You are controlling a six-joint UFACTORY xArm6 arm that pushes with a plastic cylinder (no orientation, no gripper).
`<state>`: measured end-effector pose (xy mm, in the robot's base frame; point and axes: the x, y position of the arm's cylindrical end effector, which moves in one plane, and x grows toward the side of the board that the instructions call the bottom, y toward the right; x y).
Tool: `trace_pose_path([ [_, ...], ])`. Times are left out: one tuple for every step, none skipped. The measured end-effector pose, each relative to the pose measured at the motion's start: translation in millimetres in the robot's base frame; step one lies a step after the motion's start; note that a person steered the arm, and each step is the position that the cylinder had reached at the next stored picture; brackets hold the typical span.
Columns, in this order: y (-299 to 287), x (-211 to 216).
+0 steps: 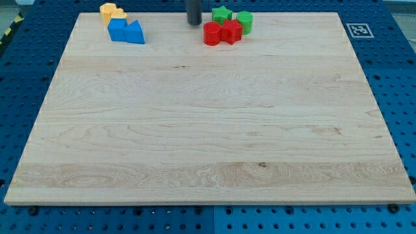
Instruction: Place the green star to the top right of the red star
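Note:
The green star lies near the view's top edge of the wooden board, just above the red blocks. The red star sits below and slightly right of it, touching a red cylinder on its left. A green cylinder stands to the right of the green star, against the red star's upper right. My tip is a dark rod coming down at the view's top, left of the green star with a small gap between them.
Two yellow blocks and two blue blocks cluster at the view's top left of the board. A fiducial tag is at the top right corner. The blue pegboard table surrounds the board.

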<state>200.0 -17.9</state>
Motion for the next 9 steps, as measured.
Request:
trace_pose_path([
  [26,-6],
  [45,3],
  [87,3],
  [110,5],
  [100,25],
  [85,31],
  [83,31],
  [67,31],
  [68,31],
])
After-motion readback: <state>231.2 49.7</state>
